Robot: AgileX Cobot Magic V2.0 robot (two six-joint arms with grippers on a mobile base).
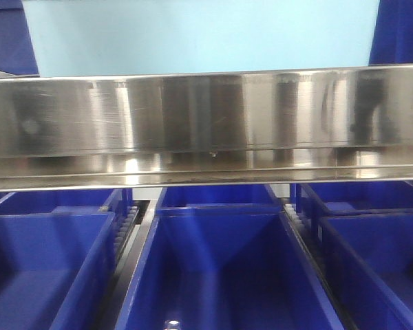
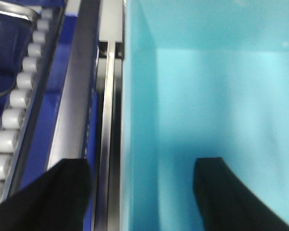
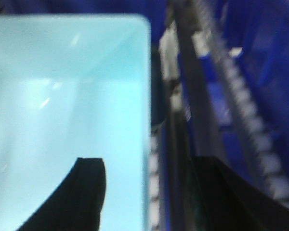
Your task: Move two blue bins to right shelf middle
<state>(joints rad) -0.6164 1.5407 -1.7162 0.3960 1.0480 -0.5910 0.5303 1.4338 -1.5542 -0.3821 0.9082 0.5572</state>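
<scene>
The pale cyan-blue rectangular plastic bin (image 1: 199, 34) showed open side up above the brushed stainless steel shelf beam (image 1: 206, 124). One broad face was square to the front camera and its side walls ran straight away from the wrists (which axis was longer could not be told). The left gripper (image 2: 144, 163) was spread astride its left wall, and the right gripper (image 3: 149, 161) was spread astride its right wall. One black finger of each was inside. Below, royal blue plastic bins (image 1: 220, 275) stood side by side between tracks of white rollers (image 2: 19, 96).
</scene>
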